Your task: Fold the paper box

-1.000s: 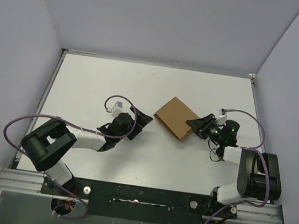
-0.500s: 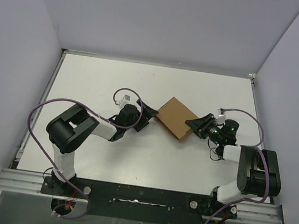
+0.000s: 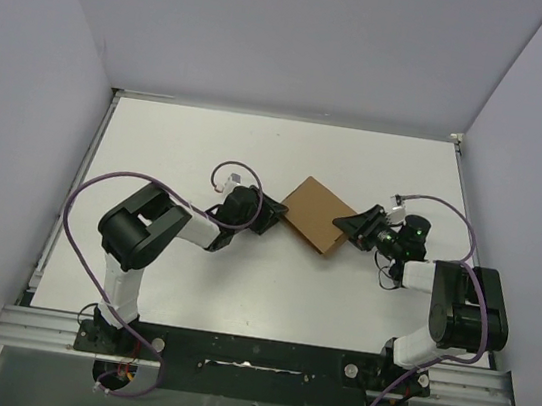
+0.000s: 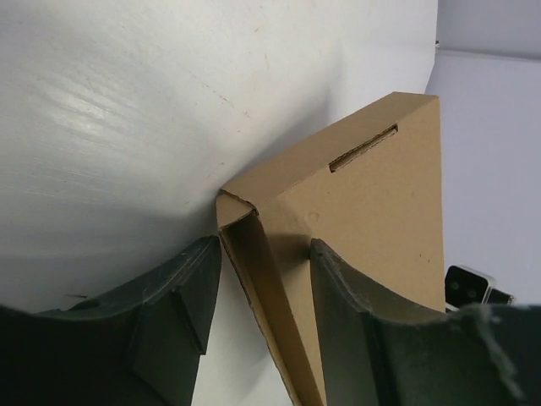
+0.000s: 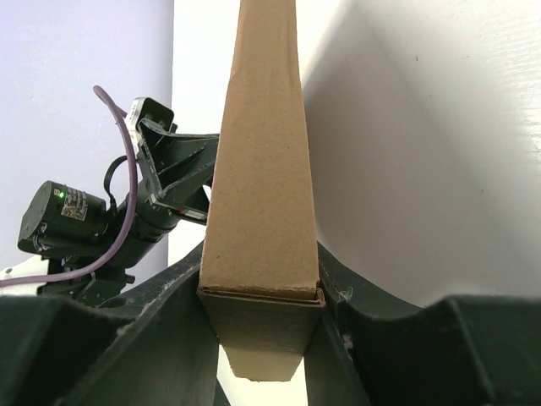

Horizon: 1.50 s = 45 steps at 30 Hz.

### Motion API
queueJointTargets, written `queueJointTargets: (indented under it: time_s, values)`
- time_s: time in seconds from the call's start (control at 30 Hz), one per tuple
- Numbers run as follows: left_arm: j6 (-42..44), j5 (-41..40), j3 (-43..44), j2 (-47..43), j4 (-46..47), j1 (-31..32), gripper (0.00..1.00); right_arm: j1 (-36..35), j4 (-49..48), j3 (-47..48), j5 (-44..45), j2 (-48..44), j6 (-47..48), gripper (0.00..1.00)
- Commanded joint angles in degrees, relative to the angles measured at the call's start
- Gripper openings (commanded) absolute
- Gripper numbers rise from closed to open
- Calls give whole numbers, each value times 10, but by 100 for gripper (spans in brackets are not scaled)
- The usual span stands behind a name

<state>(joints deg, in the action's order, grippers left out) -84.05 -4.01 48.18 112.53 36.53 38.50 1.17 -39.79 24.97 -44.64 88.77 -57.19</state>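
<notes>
Paper box (image 3: 318, 214) is held tilted, its right end raised, near the middle of the table (image 3: 189, 141), slightly toward the right edge. Its left end is gaping, with an inner flap showing. Both arms are reaching low and inward. The right gripper (image 3: 354, 225) is pinching the box's right end across its thickness. The left gripper (image 3: 272, 213) is straddling the box's left corner with fingers (image 4: 190, 288) partly spread; cannot tell whether they are pressing.

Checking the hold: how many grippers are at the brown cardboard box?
2. The right gripper clamps the brown cardboard box at its right end; the left gripper straddles its left corner, contact unclear.
</notes>
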Motion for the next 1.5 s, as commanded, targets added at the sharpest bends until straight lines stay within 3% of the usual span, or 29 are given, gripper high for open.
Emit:
queueJointTargets:
  time_s: [0.0,0.4,0.57,0.63,0.77,0.87,0.97,1.13,1.3,1.4,1.47]
  values:
    - [-13,8,24,16,-13,-7,41,-6,-30,23,-16,1,17,14]
    - [-10,25,17,30,6,-17,9,-11,-25,27,-22,3,31,13]
    - [-7,31,8,23,23,-18,8,-11,-25,28,-22,3,34,12]
    - [-4,37,-8,15,54,-18,13,-10,-26,28,-22,2,34,12]
    - [7,33,-64,-36,109,-12,40,-4,-28,28,-23,2,33,12]
    - [23,8,-102,-98,102,6,57,-3,-29,28,-23,2,35,12]
    - [51,-15,-115,-148,88,35,69,-6,-35,29,-24,2,39,12]
    - [134,-26,-150,-185,169,73,68,-11,-111,36,-63,2,93,8]
    - [265,-49,-190,-291,111,76,68,-33,-132,54,-117,9,222,6]
    - [352,-55,-226,-377,89,74,68,-50,-102,63,-147,2,341,9]
    - [403,-56,-246,-442,60,70,70,-65,-22,75,-155,-17,467,13]
